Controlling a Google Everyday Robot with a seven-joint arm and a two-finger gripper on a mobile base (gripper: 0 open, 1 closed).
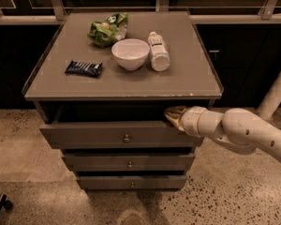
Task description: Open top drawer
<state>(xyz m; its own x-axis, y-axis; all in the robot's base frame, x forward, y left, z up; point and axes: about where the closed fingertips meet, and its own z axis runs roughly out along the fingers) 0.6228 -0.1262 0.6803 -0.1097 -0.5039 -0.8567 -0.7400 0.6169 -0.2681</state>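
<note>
The top drawer (98, 136) is the widest grey-brown front, just under the tabletop, with a small round metal knob (127, 138) in its middle. It stands pulled out a little, with a dark gap above its top edge. My gripper (173, 116) comes in from the right on a white arm (239, 130) and sits at the right end of the drawer's top edge, reaching into the gap under the tabletop.
Two narrower drawers (129, 163) lie below. On the tabletop (187, 74) are a white bowl (130, 53), a lying white bottle (158, 51), a green snack bag (107, 29) and a dark blue bar (84, 68). A white post (277, 90) stands at right.
</note>
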